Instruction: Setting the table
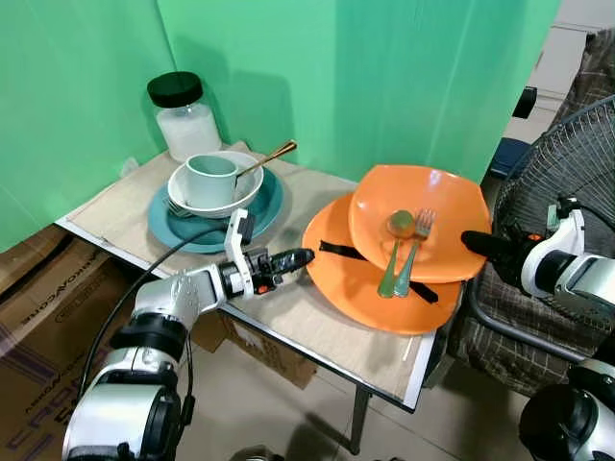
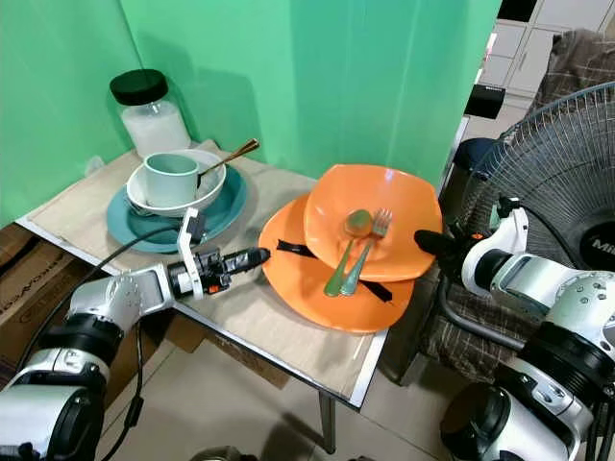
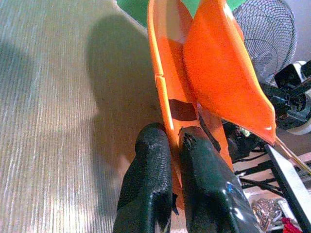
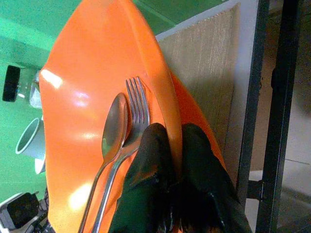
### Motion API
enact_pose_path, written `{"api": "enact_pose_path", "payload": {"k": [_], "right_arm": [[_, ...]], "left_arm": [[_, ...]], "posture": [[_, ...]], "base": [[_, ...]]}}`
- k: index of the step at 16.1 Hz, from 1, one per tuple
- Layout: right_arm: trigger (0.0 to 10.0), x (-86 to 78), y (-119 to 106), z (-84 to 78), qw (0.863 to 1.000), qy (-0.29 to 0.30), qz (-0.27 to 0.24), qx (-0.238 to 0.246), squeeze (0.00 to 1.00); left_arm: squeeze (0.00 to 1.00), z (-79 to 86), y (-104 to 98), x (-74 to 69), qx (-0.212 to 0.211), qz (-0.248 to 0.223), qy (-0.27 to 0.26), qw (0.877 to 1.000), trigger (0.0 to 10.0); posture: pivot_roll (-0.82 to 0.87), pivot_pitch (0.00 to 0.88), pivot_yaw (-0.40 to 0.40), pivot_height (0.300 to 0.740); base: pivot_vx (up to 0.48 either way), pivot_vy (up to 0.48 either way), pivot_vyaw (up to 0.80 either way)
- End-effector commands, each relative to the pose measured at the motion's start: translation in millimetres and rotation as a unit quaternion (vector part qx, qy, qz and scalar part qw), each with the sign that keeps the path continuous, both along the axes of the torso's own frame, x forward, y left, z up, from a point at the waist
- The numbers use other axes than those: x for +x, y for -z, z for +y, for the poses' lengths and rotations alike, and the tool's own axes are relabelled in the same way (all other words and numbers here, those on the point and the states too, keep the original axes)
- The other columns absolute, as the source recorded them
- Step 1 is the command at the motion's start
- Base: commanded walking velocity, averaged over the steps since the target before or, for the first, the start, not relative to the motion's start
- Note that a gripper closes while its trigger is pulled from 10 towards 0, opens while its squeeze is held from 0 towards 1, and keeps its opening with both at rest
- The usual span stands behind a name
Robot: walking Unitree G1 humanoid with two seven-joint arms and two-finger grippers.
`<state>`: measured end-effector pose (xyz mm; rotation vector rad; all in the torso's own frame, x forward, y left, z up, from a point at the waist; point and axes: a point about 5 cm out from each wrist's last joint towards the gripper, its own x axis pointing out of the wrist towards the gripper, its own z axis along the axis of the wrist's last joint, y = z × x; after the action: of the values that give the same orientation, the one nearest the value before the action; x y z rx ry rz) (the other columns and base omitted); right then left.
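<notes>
Two orange plates overlap at the table's right end. The lower orange plate (image 1: 346, 280) is tilted with a black strip across it. My left gripper (image 1: 303, 256) is shut on its left rim; the rim (image 3: 160, 82) sits between the black fingers (image 3: 150, 179). The upper orange plate (image 1: 452, 206) is tilted, its right side raised, and carries a spoon (image 1: 396, 252) and a fork (image 1: 415, 252) side by side. My right gripper (image 1: 471, 240) is shut on that plate's right edge; the wrist view has the fingers (image 4: 150, 165) clamping the rim beside the fork (image 4: 138, 104).
At the table's back left, a teal plate (image 1: 271, 206) holds a white bowl (image 1: 248, 192) with a pale green mug (image 1: 211, 178) and a gold spoon (image 1: 269, 158). A black-lidded jar (image 1: 184, 120) stands behind. A fan (image 1: 567, 163) is at the right, a cardboard box (image 1: 38, 288) at the left.
</notes>
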<state>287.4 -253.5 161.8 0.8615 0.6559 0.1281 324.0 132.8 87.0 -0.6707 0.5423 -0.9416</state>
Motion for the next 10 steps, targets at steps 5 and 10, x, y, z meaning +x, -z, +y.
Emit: {"api": "enact_pose_path", "payload": {"k": [5, 10], "right_arm": [[0.0, 0.9, -10, -6.0, 1.000, 0.010, -0.016, -0.007, 0.00], [0.0, 2.4, -13, -7.9, 1.000, 0.012, -0.024, -0.003, 0.00]], "left_arm": [[0.00, 12.1, -19, -5.1, 0.029, -0.055, -0.023, 0.998, 0.0], [0.00, 30.3, -30, -24.0, 0.058, -0.072, -0.076, 0.993, 0.0]], "posture": [[-0.02, 0.000, 0.074, 0.740], [-0.01, 0.000, 0.061, 0.740]], "base": [[0.000, 0.000, 0.00], [0.000, 0.000, 0.00]]}}
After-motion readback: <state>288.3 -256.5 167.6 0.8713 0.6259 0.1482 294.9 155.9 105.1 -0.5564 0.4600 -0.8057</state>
